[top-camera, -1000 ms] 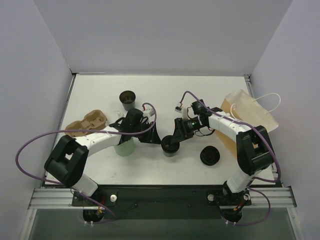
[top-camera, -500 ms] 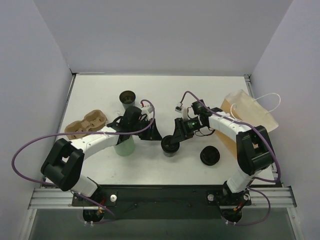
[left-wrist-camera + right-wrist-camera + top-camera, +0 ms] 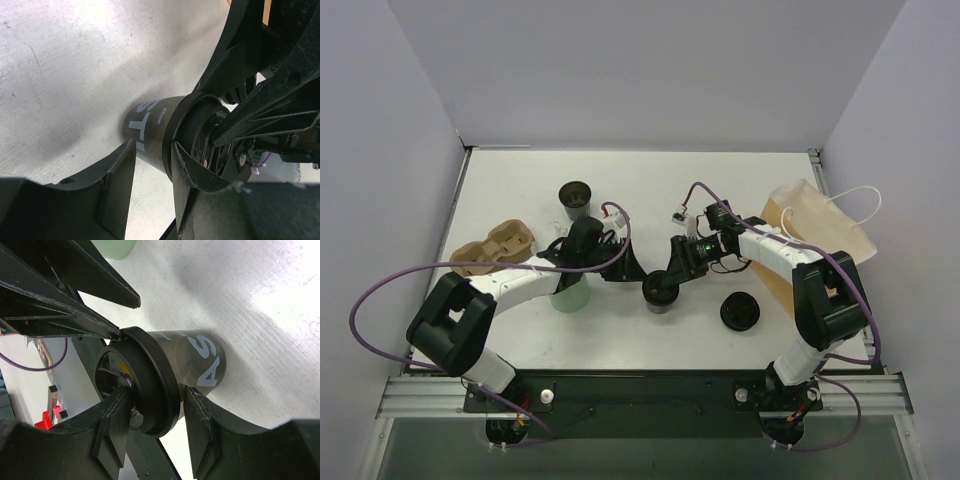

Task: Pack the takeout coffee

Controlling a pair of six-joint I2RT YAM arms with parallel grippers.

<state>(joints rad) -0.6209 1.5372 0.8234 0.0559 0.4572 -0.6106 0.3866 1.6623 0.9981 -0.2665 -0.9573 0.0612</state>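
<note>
Two grippers meet at the takeout coffee (image 3: 660, 291) in the top view, at the middle of the table: the left gripper (image 3: 627, 268) just beside it, the right gripper (image 3: 672, 278) on it. In the left wrist view I see my left fingers (image 3: 117, 175) spread apart, the cup just beyond them. In the right wrist view the fingers (image 3: 116, 422) clasp the cup's rim from both sides.

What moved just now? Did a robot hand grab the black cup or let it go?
Only the left gripper moved. Open, it backed a tiny bit away from the cup, then crept close again. Nothing was grabbed or let go. The right gripper stayed clamped around the cup. The cup, lid, green cup and bag stayed put.
</note>
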